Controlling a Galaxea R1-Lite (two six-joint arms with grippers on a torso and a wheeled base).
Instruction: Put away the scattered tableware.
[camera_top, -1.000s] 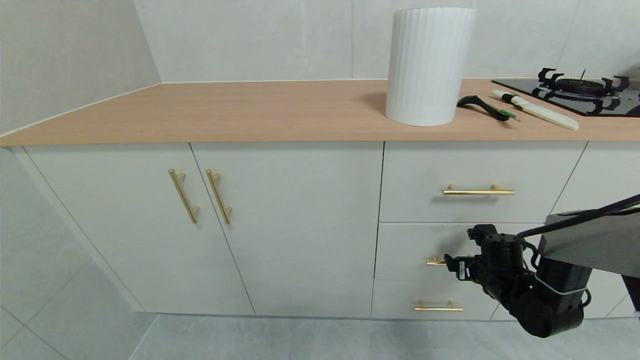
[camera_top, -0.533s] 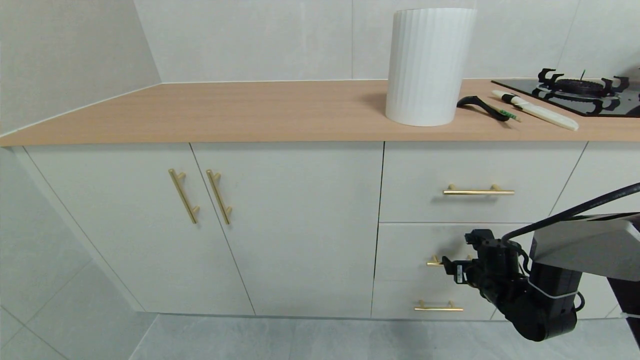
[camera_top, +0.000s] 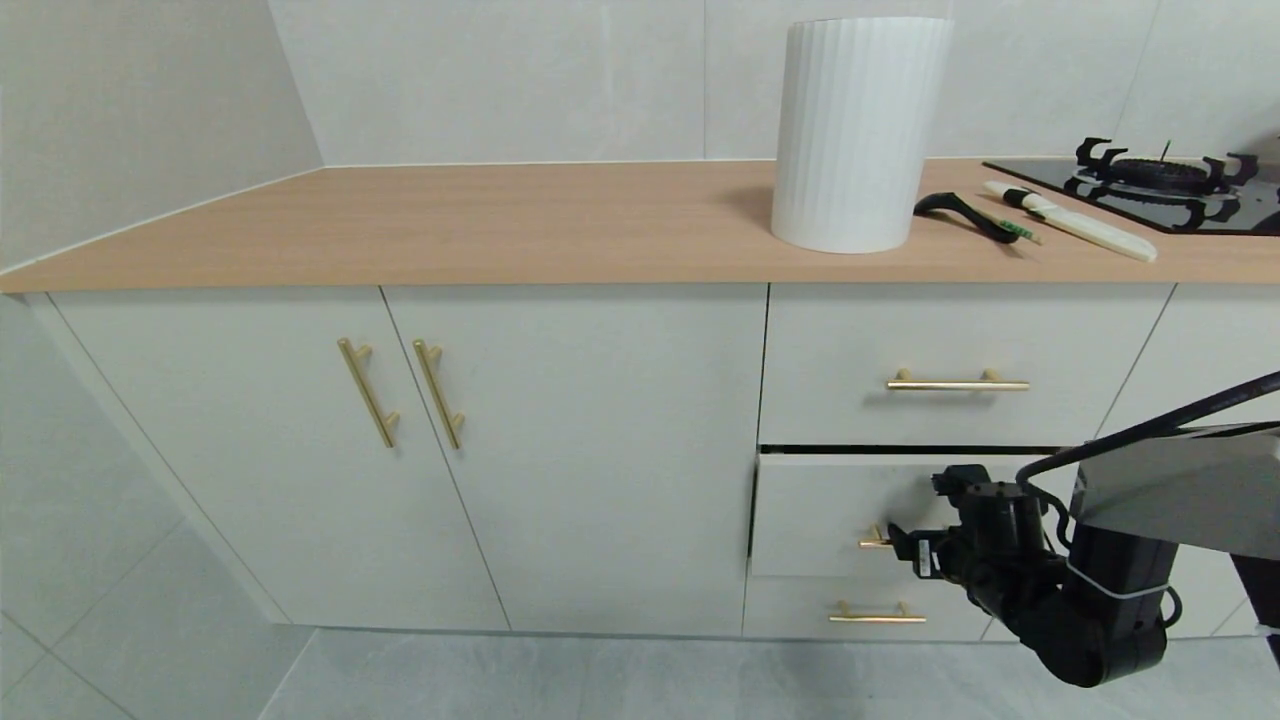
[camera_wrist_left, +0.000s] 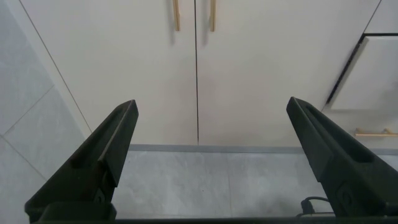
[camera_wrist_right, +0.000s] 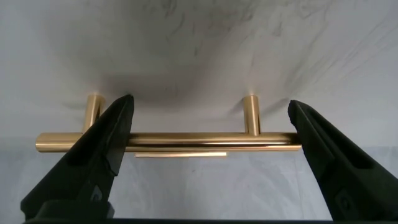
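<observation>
— Where do we see the tableware?

— On the counter (camera_top: 500, 225), toward its right end. A black-handled utensil (camera_top: 960, 212) lies just beside the white ribbed container (camera_top: 850, 140), and a white knife (camera_top: 1085, 228) lies near it, close to the counter's front edge, between the utensil and the stove (camera_top: 1150, 185). (There is a small green piece by the utensil that we cannot make out.)

— And our right gripper (camera_wrist_right: 209, 107)?

— Low down in front of the middle drawer (camera_top: 830, 505), below that same right end of the counter. Its fingers (camera_wrist_right: 102, 149) are spread wide, and the gold handle (camera_wrist_right: 186, 140) runs across the gap behind them, from one finger to the other. We cannot tell whether the bar touches either finger.

— Is the drawer closed?

— No, we see a dark slit along its top edge and down its left side, so it stands slightly ajar. The drawers above and below sit flush.

— And the left gripper (camera_wrist_left: 211, 107)?

— It hangs well apart from the counter, facing the cabinet doors (camera_wrist_left: 196, 74) near the floor. Its fingers (camera_wrist_left: 106, 155) are spread too, with nothing between them.
</observation>
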